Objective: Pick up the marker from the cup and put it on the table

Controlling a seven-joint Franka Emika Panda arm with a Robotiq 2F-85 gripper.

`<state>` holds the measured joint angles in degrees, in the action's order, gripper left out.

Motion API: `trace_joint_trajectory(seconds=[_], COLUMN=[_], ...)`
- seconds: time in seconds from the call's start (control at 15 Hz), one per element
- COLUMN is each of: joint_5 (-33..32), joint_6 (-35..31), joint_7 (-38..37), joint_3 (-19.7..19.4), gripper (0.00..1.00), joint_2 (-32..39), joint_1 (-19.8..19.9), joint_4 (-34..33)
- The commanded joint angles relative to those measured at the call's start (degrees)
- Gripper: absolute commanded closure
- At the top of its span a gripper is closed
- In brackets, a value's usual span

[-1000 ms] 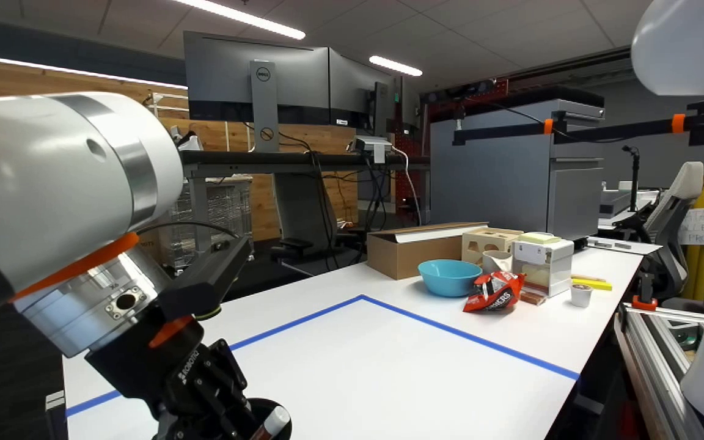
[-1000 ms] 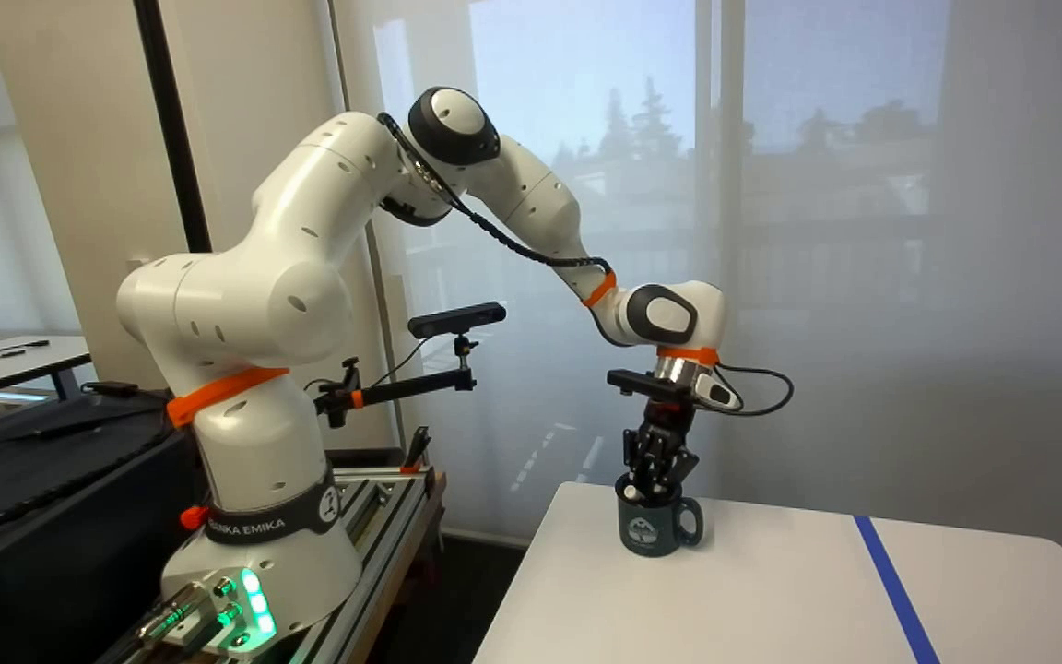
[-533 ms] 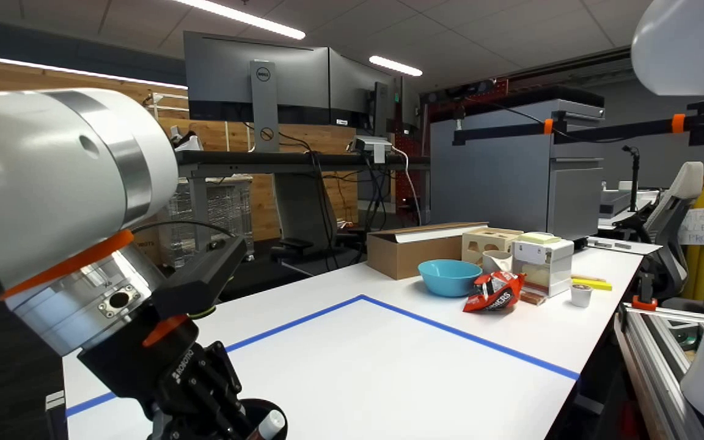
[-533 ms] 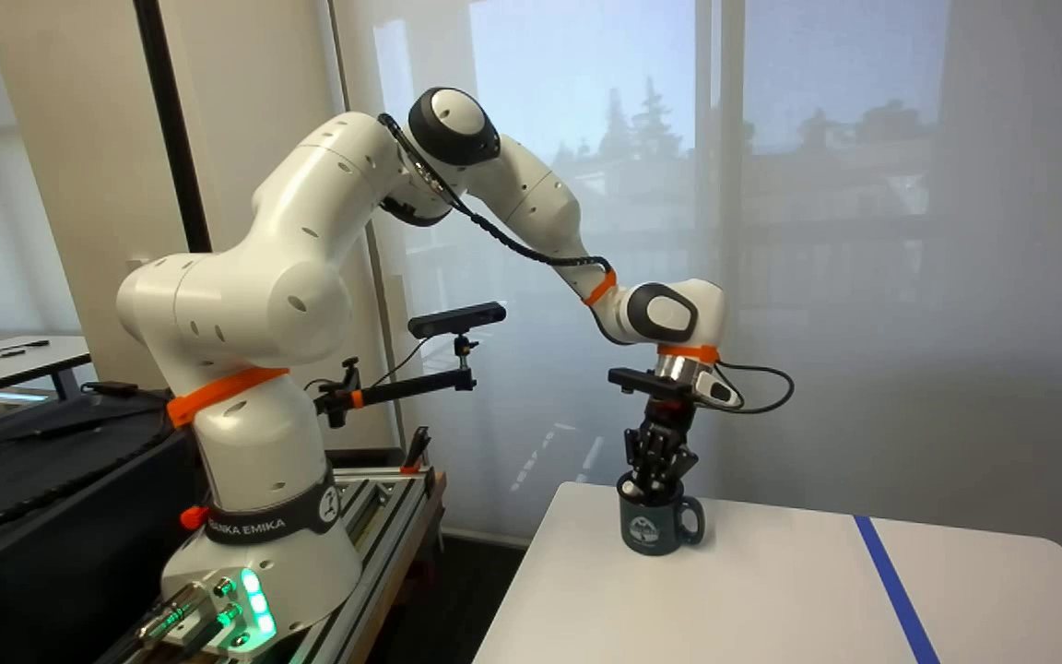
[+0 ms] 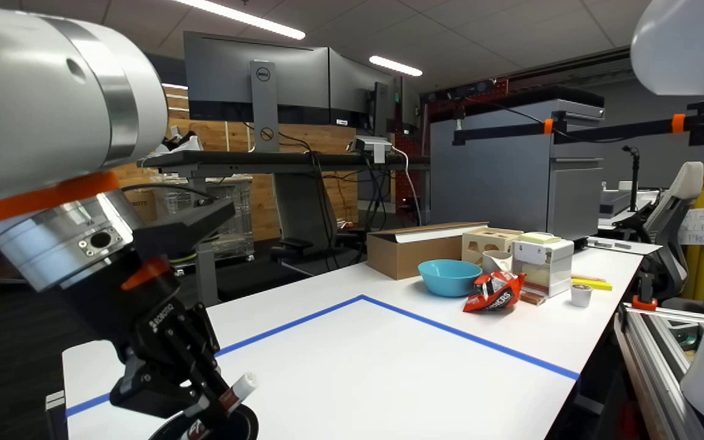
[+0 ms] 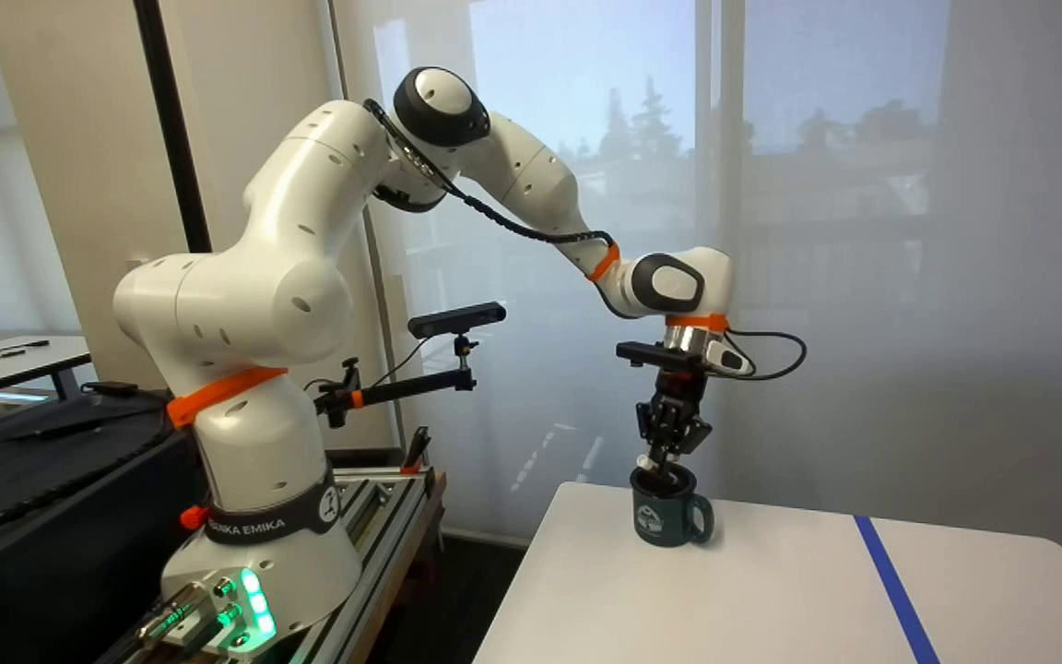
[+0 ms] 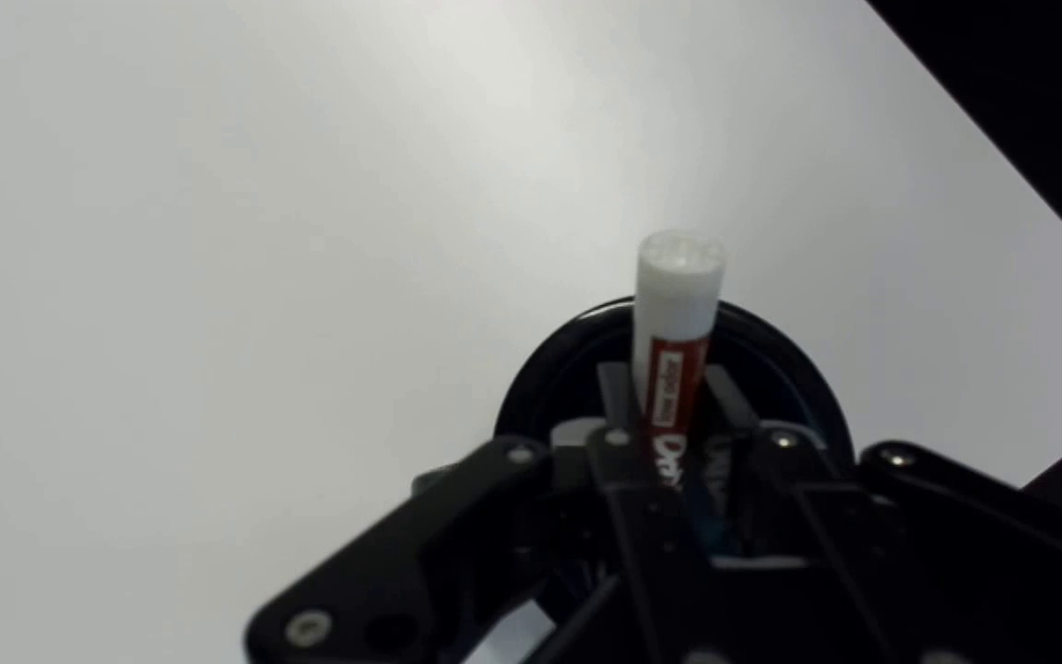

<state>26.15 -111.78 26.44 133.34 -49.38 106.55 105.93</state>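
The marker has a white end and a red label; it shows in the wrist view (image 7: 678, 300) and in both exterior views (image 5: 244, 387) (image 6: 645, 462). It stands tilted, its white end above the rim of the dark green-black cup (image 6: 663, 521), its lower part down inside the cup's mouth. The cup also shows in the wrist view (image 7: 808, 369), partly hidden by the fingers. My gripper (image 7: 671, 392) is shut on the marker, a finger on either side. In an exterior view the gripper (image 6: 665, 458) is right at the cup's mouth. The cup stands on the white table (image 6: 725, 599).
A blue tape line (image 5: 462, 333) marks the table. At its far end stand a blue bowl (image 5: 450, 278), a red snack bag (image 5: 495, 292), a cardboard box (image 5: 413, 253), a white box (image 5: 544, 263) and a small white cup (image 5: 581, 296). A table edge (image 7: 983, 129) lies near the cup.
My gripper has risen with the marker, so more of the marker shows above the rim. The cup has shifted a little.
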Motion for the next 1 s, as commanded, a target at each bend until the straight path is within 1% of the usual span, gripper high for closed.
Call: trace_joint_trajectory(seconds=[0.0, 0.27, 0.47, 0.53, 0.73, 0.93], joint_5=[-1.07, -2.54, -3.84, -4.11, -3.03, -1.71], joint_6=[0.69, -0.03, -1.89, -3.68, -11.32, -19.42], joint_7=[1.29, 1.72, 2.44, 2.60, 3.24, 3.39], joint_3=[-3.38, -7.29, -9.81, -10.36, -9.86, -7.27], gripper=[0.95, 0.95, 0.95, 0.95, 0.95, 0.95], joint_2=[3.56, 5.17, 5.48, 5.31, 5.06, 5.28], joint_1=[-1.91, -2.57, -2.40, -2.48, -1.93, -0.32], joint_4=[2.56, 4.48, 5.68, 6.48, 9.38, 12.36])
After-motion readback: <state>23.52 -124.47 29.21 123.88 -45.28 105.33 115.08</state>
